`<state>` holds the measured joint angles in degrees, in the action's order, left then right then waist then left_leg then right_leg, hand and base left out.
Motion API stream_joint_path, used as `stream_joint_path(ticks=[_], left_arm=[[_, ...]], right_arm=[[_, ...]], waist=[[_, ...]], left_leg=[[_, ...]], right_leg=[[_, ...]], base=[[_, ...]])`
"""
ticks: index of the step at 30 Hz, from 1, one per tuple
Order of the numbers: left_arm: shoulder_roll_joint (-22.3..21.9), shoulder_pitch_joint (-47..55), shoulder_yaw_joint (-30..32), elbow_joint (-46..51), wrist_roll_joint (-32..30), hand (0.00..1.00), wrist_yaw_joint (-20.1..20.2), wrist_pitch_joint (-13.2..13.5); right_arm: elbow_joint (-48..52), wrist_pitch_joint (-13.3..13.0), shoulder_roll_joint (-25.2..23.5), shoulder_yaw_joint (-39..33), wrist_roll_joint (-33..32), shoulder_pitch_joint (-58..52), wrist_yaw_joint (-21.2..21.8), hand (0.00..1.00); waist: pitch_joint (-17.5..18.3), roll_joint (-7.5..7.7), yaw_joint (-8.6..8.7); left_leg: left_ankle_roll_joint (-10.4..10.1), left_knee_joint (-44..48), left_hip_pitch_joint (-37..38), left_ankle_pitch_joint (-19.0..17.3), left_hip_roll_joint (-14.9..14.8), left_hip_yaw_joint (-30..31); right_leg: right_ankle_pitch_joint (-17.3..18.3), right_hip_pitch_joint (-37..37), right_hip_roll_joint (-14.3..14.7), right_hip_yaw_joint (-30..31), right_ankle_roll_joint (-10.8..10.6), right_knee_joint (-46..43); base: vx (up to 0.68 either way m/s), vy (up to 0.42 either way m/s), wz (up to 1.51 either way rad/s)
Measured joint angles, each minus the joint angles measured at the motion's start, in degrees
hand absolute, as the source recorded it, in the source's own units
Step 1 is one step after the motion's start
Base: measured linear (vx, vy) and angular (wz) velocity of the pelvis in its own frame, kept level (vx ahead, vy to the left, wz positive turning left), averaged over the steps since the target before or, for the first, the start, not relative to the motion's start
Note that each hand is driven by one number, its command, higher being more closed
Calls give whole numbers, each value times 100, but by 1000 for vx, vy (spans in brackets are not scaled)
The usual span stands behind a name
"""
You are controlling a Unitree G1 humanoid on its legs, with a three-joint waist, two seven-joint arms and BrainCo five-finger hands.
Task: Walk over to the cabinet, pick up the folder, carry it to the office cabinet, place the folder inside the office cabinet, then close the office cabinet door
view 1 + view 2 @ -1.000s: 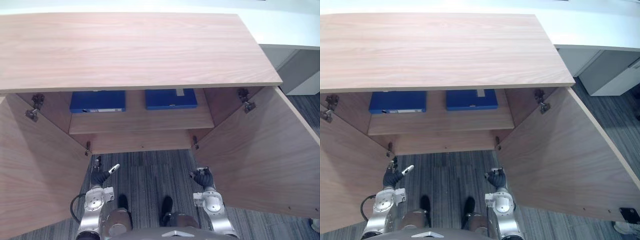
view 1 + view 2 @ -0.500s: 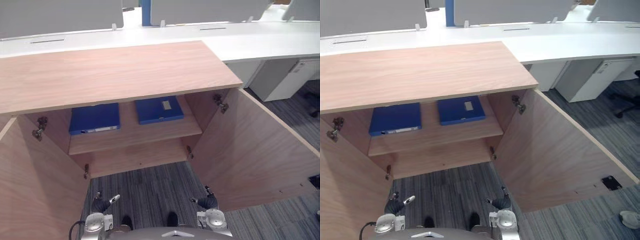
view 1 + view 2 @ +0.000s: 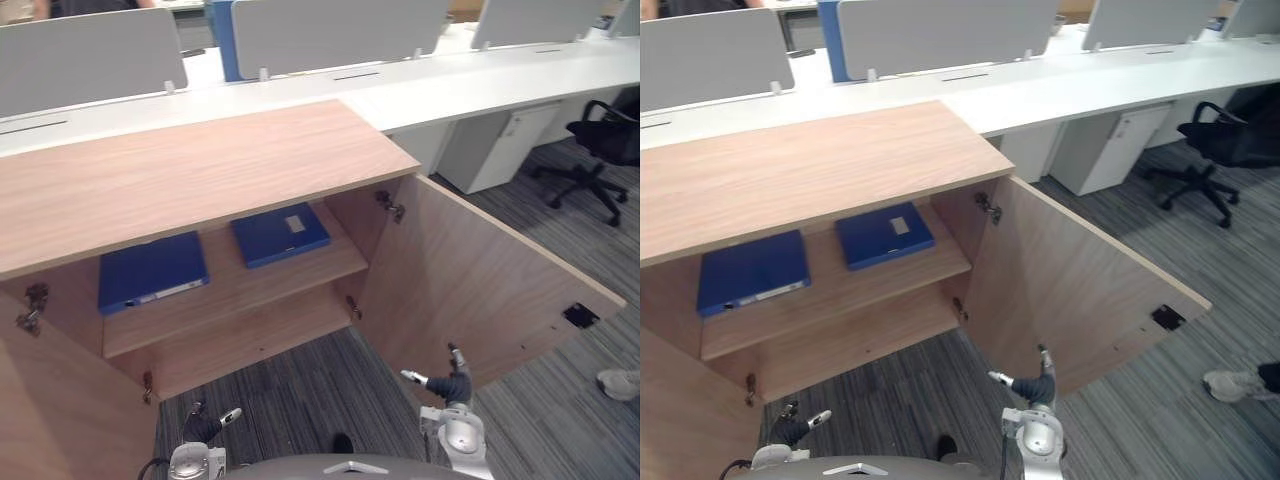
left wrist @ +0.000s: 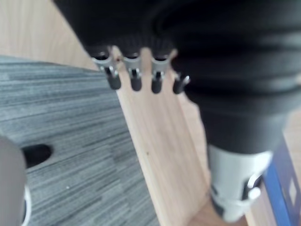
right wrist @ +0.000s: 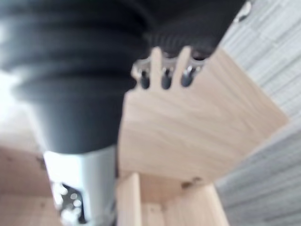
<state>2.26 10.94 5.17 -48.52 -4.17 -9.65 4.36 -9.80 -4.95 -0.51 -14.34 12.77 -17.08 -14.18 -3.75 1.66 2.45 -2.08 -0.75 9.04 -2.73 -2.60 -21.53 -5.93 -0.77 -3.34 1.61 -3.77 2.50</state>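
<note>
2 blue folders lie flat on the shelf [image 3: 230, 295] inside the open cabinet [image 3: 200, 165], neither one held: the left folder [image 3: 152, 272] with its white-labelled spine toward the robot, the right folder [image 3: 280, 233] just beside it, a gap between them, a pale label on its cover. Both doors stand wide open, the right door [image 3: 480, 290] swung out over the grey carpet [image 3: 300, 395], the left door [image 3: 60, 400] at the view's edge. The left hand [image 3: 205, 425] hangs low in front of the cabinet, fingers [image 4: 134, 80] loosely extended and apart, empty, touching nothing; its wrist view shows them over a wooden panel edge and carpet. The right hand [image 3: 445, 383] is low, just beside the inner face of the right door, fingers [image 5: 162, 75] spread and relaxed, empty; contact with the door cannot be told. Behind the cabinet runs a white desk [image 3: 480, 85] with grey partition screens [image 3: 330, 30], a white drawer unit [image 3: 490, 150] under it and a black office chair [image 3: 600, 150] to the right; a person's shoe [image 3: 620, 383] shows at the right edge. Against 0.5 s ago, the camera has swung up and to the right, bringing in the chair and more desk; both folders lie where they were, both hands stay low and empty, and the right hand now sits closer to the right door.
</note>
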Motion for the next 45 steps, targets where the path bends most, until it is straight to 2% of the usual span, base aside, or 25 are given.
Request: stream_joint_path(ticks=[4, 7, 11, 17, 20, 27, 32, 35, 39, 45], left_arm=[[-1, 48, -74, -2, 0, 0, -2, 0], [-80, 57, -127, -4, -1, 0, -1, -12], [-250, 49, -120, 6, -3, 0, -3, -74], [-626, -96, -83, 90, 10, 0, -25, -84], [-665, -55, 38, 286, 11, 0, -28, -119], [-669, -48, 198, 299, 10, 0, 9, -143], [-662, 1, 201, 291, 8, 0, 71, -144], [-618, 33, 179, 255, 8, 0, 182, -143], [-592, 55, 153, 209, 8, 0, 253, -143], [-318, 105, -3, -8, 8, 0, 270, -142]], right_arm=[[725, -113, -143, -368, -12, -111, -149, 0], [1295, -142, -220, -656, -127, -310, -256, 0], [1844, -169, -371, -877, -407, -560, -597, 0], [2083, -257, -433, -1049, -862, -754, -924, 0], [2073, -260, -444, -1066, -1033, -748, -1020, 0], [1580, -258, -392, -1309, -1497, -574, -987, 0], [1042, -225, -233, -1610, -1612, -101, -838, 0], [604, -216, 96, -1661, -1715, 140, -701, 0], [-96, -207, 524, -1927, -1806, 589, -568, 0], [-1178, -201, 1310, -2069, -1962, 1258, -448, 0]], waist=[[3, -28, 134], [20, -112, 254], [12, -185, 412], [25, -219, 424], [20, -229, 386], [65, -306, 352], [71, -327, 349], [86, -355, 307], [102, -505, 274], [45, -762, 260]], left_leg=[[-31, 168, 12, -199, -43, -335], [-27, 178, 22, -284, -36, -608], [95, 346, 66, -377, -97, -936], [55, 634, 129, -643, -263, -1294], [9, 775, 110, -743, -365, -1438], [-68, 776, 204, -790, -494, -1498], [-75, 748, 197, -794, -475, -1448], [-74, 718, 132, -793, -440, -1267], [-66, 577, 84, -735, -380, -1011], [-38, 442, -5, -599, -270, -652]], right_leg=[[8, 106, 78, 301, -6, -54], [48, 317, 120, 529, 14, -230], [64, 415, 208, 775, -18, -379], [306, 505, 342, 925, 33, -626], [403, 627, 418, 1023, 57, -791], [629, 696, 569, 1002, 112, -1038], [795, 791, 539, 892, 125, -1244], [825, 799, 467, 726, 79, -1275], [814, 731, 365, 511, 53, -1179], [742, 603, 242, 285, 10, -986]], base=[[11, 15, -50], [21, 24, -47], [46, 19, -40], [24, -8, -23], [23, -22, -26], [41, -32, -6], [22, -7, 5], [23, 7, 26], [43, 26, 33], [31, 19, 23]])
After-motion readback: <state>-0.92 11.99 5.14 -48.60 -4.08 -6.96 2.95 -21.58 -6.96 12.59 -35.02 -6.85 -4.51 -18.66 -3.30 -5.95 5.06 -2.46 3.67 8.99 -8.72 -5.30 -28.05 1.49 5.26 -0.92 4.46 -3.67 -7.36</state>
